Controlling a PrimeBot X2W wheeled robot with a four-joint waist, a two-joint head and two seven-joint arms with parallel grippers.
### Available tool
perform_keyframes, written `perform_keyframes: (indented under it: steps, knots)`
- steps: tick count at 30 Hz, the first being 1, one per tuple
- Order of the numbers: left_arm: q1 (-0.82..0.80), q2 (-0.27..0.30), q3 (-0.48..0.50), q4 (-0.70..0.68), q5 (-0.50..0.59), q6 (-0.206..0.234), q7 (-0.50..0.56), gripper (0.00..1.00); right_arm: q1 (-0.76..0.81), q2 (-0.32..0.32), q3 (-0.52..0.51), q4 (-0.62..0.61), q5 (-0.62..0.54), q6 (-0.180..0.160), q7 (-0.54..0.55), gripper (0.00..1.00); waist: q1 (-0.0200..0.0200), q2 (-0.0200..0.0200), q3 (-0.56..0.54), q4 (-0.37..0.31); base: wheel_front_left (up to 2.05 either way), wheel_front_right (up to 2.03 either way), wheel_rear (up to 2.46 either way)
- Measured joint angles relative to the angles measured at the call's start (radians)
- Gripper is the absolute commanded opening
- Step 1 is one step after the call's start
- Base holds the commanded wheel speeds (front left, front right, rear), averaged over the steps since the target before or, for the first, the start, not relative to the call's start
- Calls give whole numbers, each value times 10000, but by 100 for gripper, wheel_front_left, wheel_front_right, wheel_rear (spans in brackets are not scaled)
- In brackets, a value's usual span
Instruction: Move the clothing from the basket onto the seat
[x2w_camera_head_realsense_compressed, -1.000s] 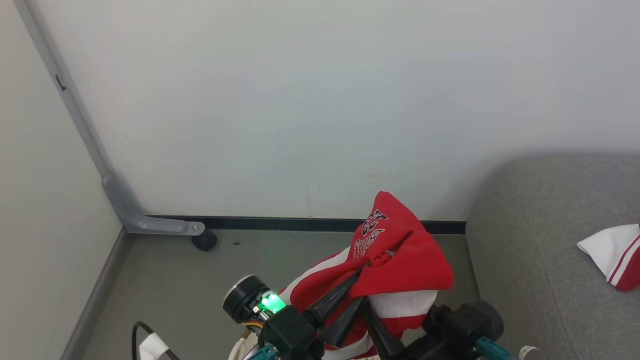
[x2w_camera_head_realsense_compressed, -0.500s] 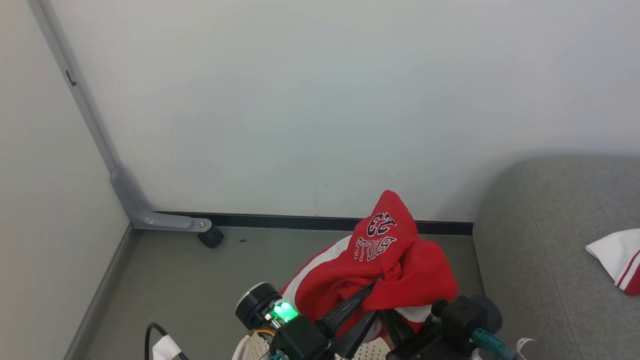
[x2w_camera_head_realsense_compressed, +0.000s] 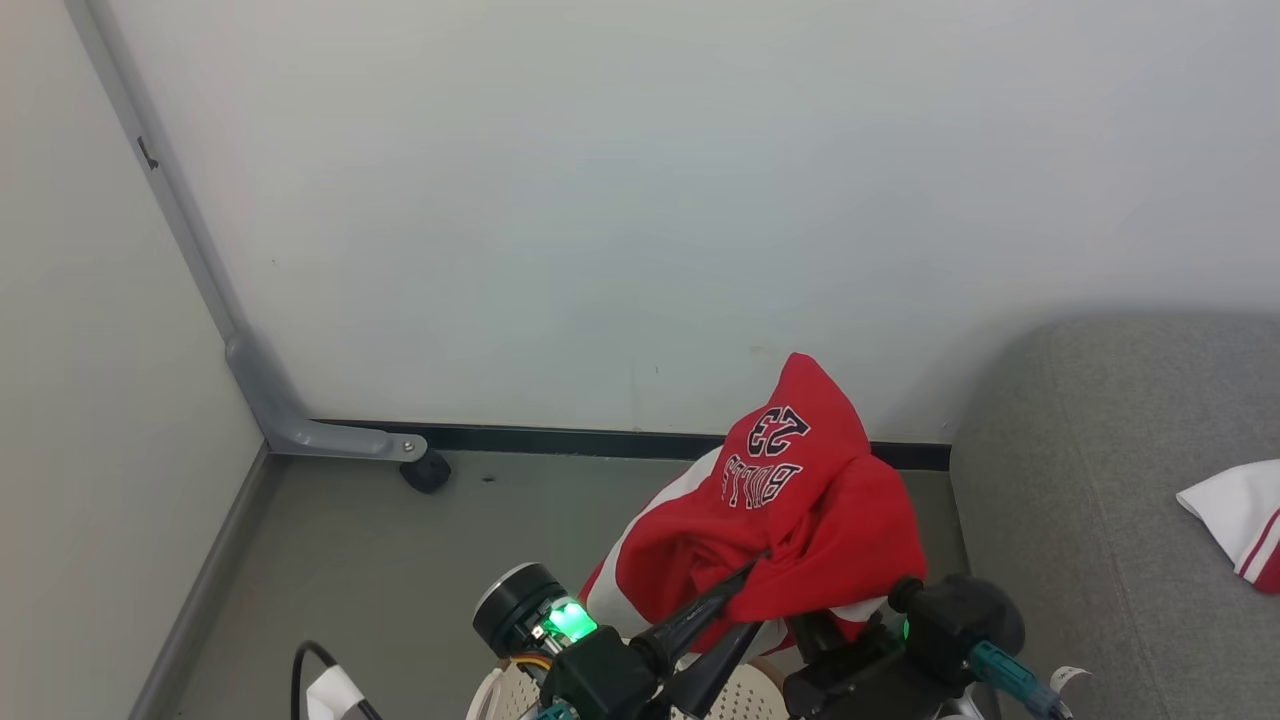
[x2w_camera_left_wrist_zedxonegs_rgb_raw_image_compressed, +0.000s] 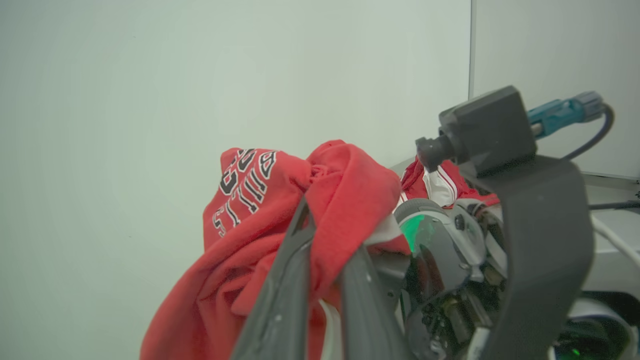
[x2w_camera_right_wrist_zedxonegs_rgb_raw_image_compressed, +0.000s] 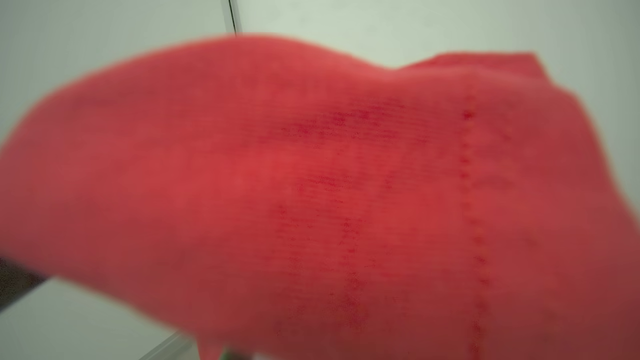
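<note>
- Nearest to you, the left gripper (x2w_camera_head_realsense_compressed: 755, 598) is closed narrow on a bunched fold of the red sports garment (x2w_camera_head_realsense_compressed: 800, 510). In the left wrist view the cloth is squeezed between its two fingers (x2w_camera_left_wrist_zedxonegs_rgb_raw_image_compressed: 285, 280), so the weight hangs from this pinch.
- Just beside it, the right gripper (x2w_camera_head_realsense_compressed: 830, 640) stands closed under the same garment. Its fingers are hidden by cloth and its wrist view is blurred red fabric, so you cannot tell if it really holds any.
- Below both grippers you see the perforated basket (x2w_camera_head_realsense_compressed: 500, 688). The garment is raised above it; I judge it is held high so the hanging part clears the rim.
- On the garment the number 23 is readable in dark outlined digits, upside down in the head view. The block-letter word next to it I cannot read with certainty, and no brand mark shows.
- Farther to the right is the grey seat (x2w_camera_head_realsense_compressed: 1100, 480). A red-and-white garment (x2w_camera_head_realsense_compressed: 1235, 525) lies on it, well apart from the held one — so I judge one piece is delivered and this one is in transport.
- Farthest are the grey floor (x2w_camera_head_realsense_compressed: 400, 560), a black castor (x2w_camera_head_realsense_compressed: 425, 470) and the white wall (x2w_camera_head_realsense_compressed: 640, 200).
</note>
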Motion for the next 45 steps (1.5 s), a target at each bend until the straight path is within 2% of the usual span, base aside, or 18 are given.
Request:
perform_keyframes:
  steps: [8, 9, 11, 13, 19, 20, 21, 22, 36, 45]
  knots:
    - [-48, -4, -96, 48, -10, 0, 0, 0, -1, 8, -125, -267, 61, -334, 0, 0, 0, 0, -5, 0, 0, 0, 0]
    - [-49, -2, -98, 58, -12, 0, 0, 12, -1, 12, -153, -288, 61, -387, 0, 0, 0, 0, -10, -1, 0, 0, 0]
    - [-50, 8, -96, 75, -13, 0, 0, 9, -1, 13, -213, -320, 61, -426, 0, 0, 0, 0, -20, -2, 0, 0, 0]
    - [-51, 29, -94, 100, -21, 0, 0, 0, 0, 15, -255, -347, 61, -460, 0, 0, 0, 0, -32, -3, 0, 0, 0]
    - [-51, 44, -90, 132, -40, 0, 0, 0, 18, 17, -320, -399, 59, -508, 0, 0, 0, 0, -64, 2, 0, 0, 0]
    - [-51, 36, -79, 140, -71, 0, 0, 22, 25, 19, -349, -414, 59, -508, 0, 0, 0, 0, -72, 4, 0, 0, 0]
    - [-51, 33, -69, 144, -90, 0, 0, 78, 30, 21, -372, -428, 59, -508, 0, 0, 0, 0, -80, 6, 0, 0, 0]
    - [-50, 35, -65, 148, -88, 0, 0, 100, 32, 23, -424, -449, 59, -510, 0, 0, 0, 0, -89, 7, 0, 0, 0]
    - [97, 146, -134, 702, -21, 0, -2, 100, 73, 21, -953, -1212, -119, -587, 0, 0, 0, 0, -203, 27, 0, 0, 0]
    - [751, 591, -58, 1005, 111, 0, -2, 100, 301, 25, -1455, -1570, -435, -523, 0, 0, -1, 0, -219, 87, 0, 0, 0]
